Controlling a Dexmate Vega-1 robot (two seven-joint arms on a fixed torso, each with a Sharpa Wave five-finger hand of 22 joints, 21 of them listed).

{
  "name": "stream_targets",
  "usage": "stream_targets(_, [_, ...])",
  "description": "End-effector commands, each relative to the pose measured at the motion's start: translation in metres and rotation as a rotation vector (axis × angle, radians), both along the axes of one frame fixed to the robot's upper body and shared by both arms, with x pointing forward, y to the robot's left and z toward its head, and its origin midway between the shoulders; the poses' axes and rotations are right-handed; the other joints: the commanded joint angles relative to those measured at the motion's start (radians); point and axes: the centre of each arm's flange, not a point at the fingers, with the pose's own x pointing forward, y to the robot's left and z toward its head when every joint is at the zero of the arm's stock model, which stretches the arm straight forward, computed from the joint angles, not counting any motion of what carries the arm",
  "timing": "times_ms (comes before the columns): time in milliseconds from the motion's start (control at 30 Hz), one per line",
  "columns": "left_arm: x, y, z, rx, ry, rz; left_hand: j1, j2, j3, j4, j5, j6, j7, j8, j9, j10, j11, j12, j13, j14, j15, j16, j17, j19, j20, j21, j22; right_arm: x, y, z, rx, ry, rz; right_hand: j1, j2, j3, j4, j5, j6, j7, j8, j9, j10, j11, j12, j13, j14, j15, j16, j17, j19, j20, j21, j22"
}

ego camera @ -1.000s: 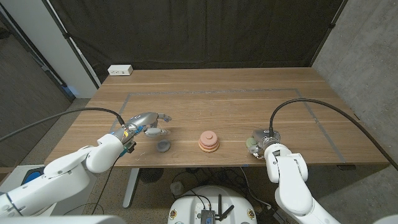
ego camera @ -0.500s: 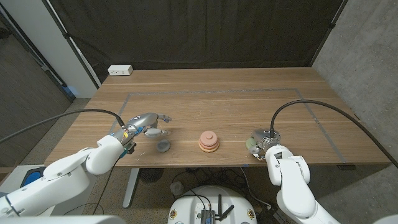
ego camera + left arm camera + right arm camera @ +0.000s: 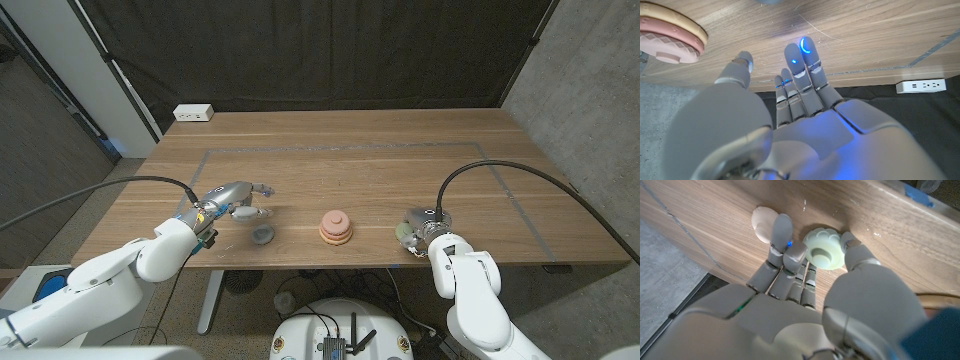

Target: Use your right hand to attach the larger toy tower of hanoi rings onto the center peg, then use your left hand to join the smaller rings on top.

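On the table a pink ring stack [image 3: 336, 228] is already seated, while a pale green ring [image 3: 823, 254] is pinched by the right hand [image 3: 421, 231] and a grey ring [image 3: 262, 235] lies untouched beside the spread, empty left hand [image 3: 232, 201].

ring stack [image 3: 335, 228] at table [image 3: 360, 160] centre-front | loose ring [image 3: 262, 235] to its left | left hand [image 3: 235, 198] behind that ring | right hand [image 3: 418, 228] right of stack, at ring [image 3: 823, 253] | power strip [image 3: 193, 113] back-left

Even overhead light — soft shadows on the table [image 3: 400, 165]; dark backdrop. Wrist views close and blurred — blue glow on left hand [image 3: 805, 107] fingers.
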Motion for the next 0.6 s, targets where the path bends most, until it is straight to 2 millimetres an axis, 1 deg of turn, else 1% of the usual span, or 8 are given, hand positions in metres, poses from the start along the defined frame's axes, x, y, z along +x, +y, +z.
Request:
stream_targets(33, [0.002, 0.001, 0.0, 0.002, 0.001, -0.004, -0.007, 0.0, 0.01, 0.002, 0.006, 0.008, 0.0, 0.0, 0.004, 0.01, 0.002, 0.005, 0.002, 0.01, -0.108, -0.003, 0.005, 0.007, -0.12, 0.002, 0.002, -0.005, 0.002, 0.01, 0.005, -0.028, 0.002, 0.031, 0.031, 0.009, 0.0, 0.009, 0.019, -0.01, 0.005, 0.003, 0.044, -0.028, 0.002, 0.007, 0.015, -0.014, 0.009, 0.004, 0.009, -0.051, 0.002, 0.004])
stream_targets(600, [0.003, 0.002, 0.003, 0.003, -0.005, -0.009, -0.009, -0.001, 0.015, 0.001, 0.008, 0.016, -0.001, 0.0, 0.006, 0.014, -0.001, 0.004, 0.005, 0.012, -0.108, -0.004, 0.006, 0.008, -0.121, 0.002, 0.002, -0.011, 0.004, 0.023, 0.007, -0.048, 0.007, 0.037, 0.035, 0.013, 0.002, 0.018, 0.029, -0.01, 0.009, 0.001, 0.059, -0.034, 0.001, 0.011, 0.023, -0.014, 0.02, 0.003, 0.017, -0.051, 0.002, 0.007])
